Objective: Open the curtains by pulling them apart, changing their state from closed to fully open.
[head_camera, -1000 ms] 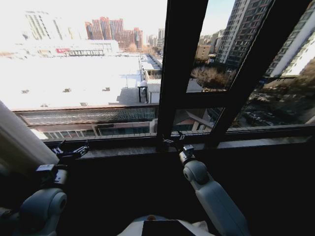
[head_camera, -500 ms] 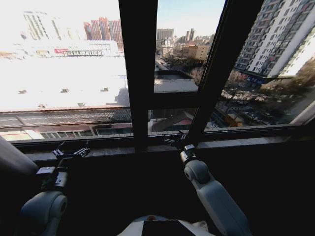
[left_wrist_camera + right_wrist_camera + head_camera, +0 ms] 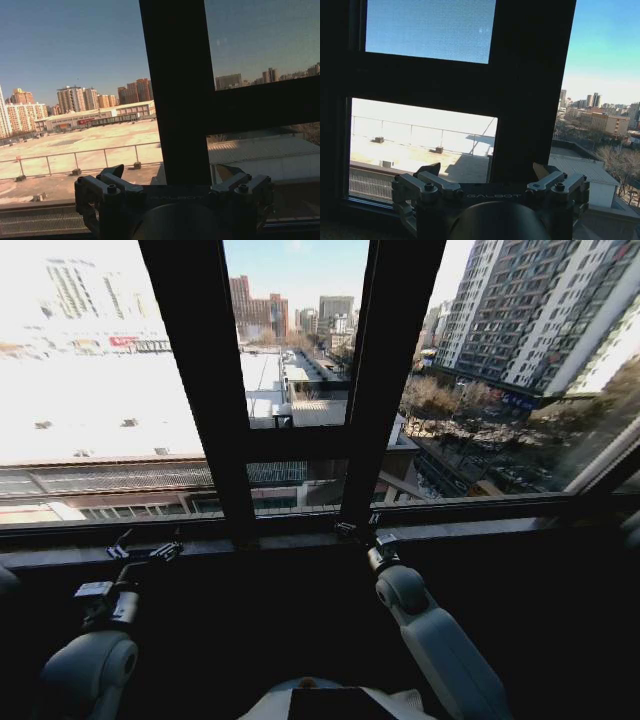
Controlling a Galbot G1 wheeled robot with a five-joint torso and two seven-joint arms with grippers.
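Window frame [image 3: 205, 390] fills view, no fabric ahead. Left gripper [image 3: 143, 548] and right gripper [image 3: 358, 531] at the sill [image 3: 480, 530], jaws spread, empty. Risk: bumping glass.

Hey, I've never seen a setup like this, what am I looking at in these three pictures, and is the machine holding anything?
It is a two-armed wheeled robot facing a window. One picture comes from its head camera, looking down at both arms; the other two come from cameras on each wrist. The left gripper and right gripper are both held near the window sill, fingers open, holding nothing. Beyond the dark window frame lies a sunlit city. Only pale slivers at the left and right edges might be curtains.
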